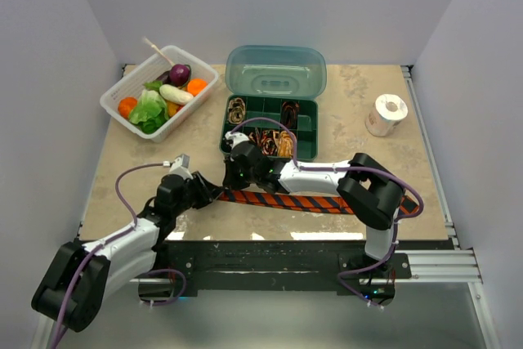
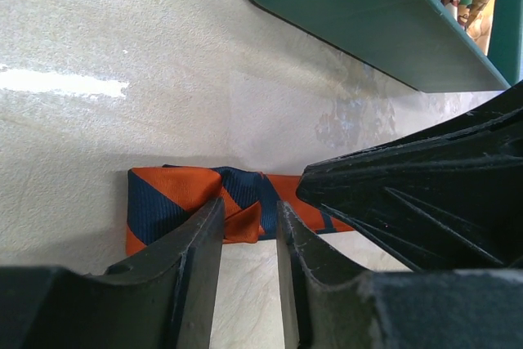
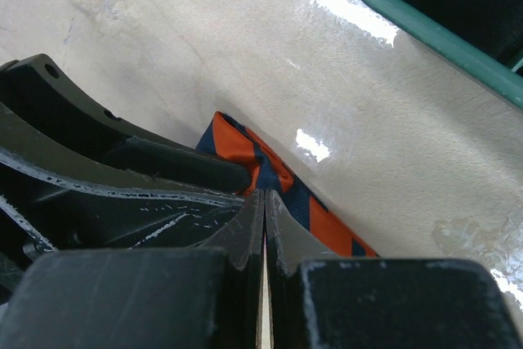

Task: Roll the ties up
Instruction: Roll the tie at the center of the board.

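Left hand, fingers parted and empty, sits at the folded end of the orange-red, navy-striped fabric necktie lying on the beige surface. The right hand is pressed together beside it. The tie looks limp and slippery, so pinch the fold.

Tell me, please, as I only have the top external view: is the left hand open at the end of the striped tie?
Observer: Yes. The left wrist view shows the left hand with its fingers apart, and the end of the striped tie visible in the gap.
Operator: Could you check the right hand too?
Observer: Its wrist view shows the right hand shut, tips at the tie. I cannot tell whether they pinch fabric.
Operator: Is the tie end coiled?
Observer: From the left wrist it looks folded over on itself, lying low on the table, not a round coil.
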{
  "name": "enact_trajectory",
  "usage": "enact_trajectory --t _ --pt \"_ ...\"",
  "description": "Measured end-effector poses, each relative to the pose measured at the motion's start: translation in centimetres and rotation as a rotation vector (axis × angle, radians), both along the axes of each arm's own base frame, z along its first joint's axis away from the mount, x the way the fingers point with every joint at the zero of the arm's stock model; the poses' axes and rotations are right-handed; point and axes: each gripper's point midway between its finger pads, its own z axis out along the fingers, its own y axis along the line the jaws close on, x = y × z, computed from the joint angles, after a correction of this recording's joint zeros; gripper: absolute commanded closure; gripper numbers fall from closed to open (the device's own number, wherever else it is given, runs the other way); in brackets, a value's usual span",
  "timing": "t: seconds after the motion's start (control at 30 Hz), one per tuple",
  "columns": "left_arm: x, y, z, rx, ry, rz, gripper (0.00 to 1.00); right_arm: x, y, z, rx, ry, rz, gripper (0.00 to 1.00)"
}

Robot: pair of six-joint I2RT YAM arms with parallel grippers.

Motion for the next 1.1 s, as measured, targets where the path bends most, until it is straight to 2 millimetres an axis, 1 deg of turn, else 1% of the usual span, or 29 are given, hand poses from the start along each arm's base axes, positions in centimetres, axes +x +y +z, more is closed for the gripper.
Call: enact_trajectory --t 0.07,0.1,0.2,0.3,0.37,0.47,0.5,0.57,0.67,0.7,0.77,0.8,0.9,1.0,1.1 --pt "0.0 0.0 0.0 -0.006 -0.004 0.001 0.74 0.0 0.0 0.0 0.000 0.001 -0.001 1.00" --pt "-0.1 0.0 0.0 -0.009 -0.003 0.003 0.80 0.0 0.0 0.0 0.001 0.000 0.000 1.00" --pt "-0.2 0.0 -0.1 -0.019 0.003 0.010 0.90 0.0 0.1 0.1 0.006 0.000 0.003 1.00" --pt "-0.3 0.1 -0.1 -0.024 0.001 0.013 0.91 0.2 0.3 -0.3 0.009 -0.002 0.004 1.00" --pt "-0.3 0.1 -0.1 -0.024 0.000 0.014 0.91 0.2 0.4 -1.4 -0.008 0.008 0.006 1.00" --pt "-0.3 0.1 -0.1 -0.024 -0.001 0.013 0.91 0.0 0.4 -3.5 -0.042 0.036 0.013 1.00" --pt "-0.3 0.1 -0.1 -0.025 -0.001 0.013 0.91 -0.1 0.6 -3.8 -0.036 0.041 0.021 1.00" --pt "-0.3 0.1 -0.1 -0.024 0.000 0.013 0.91 0.1 0.8 -3.6 -0.029 0.039 0.024 1.00" --pt "-0.3 0.1 -0.1 -0.024 -0.002 0.013 0.87 0.0 0.8 -3.7 -0.032 0.039 0.025 1.00" --pt "-0.3 0.1 -0.1 -0.024 -0.003 0.013 0.80 0.1 0.8 -3.7 -0.033 0.038 0.025 1.00" --pt "-0.4 0.3 -0.1 -0.015 0.000 0.019 0.73 0.1 0.8 -3.7 -0.033 0.038 0.026 1.00" --pt "-0.4 0.4 -0.1 -0.008 0.001 0.025 0.66 0.1 0.8 -3.7 -0.034 0.037 0.027 1.00" --pt "-0.1 1.0 0.5 0.014 -0.004 0.051 0.51 0.1 0.7 -3.7 -0.034 0.033 0.026 1.00" --pt "0.8 1.6 2.1 0.041 -0.026 0.093 0.45 0.0 0.5 -3.7 -0.030 0.025 0.023 1.00" --pt "1.4 2.2 3.0 0.070 -0.028 0.129 0.44 0.0 0.3 -3.8 -0.027 0.019 0.024 1.00"
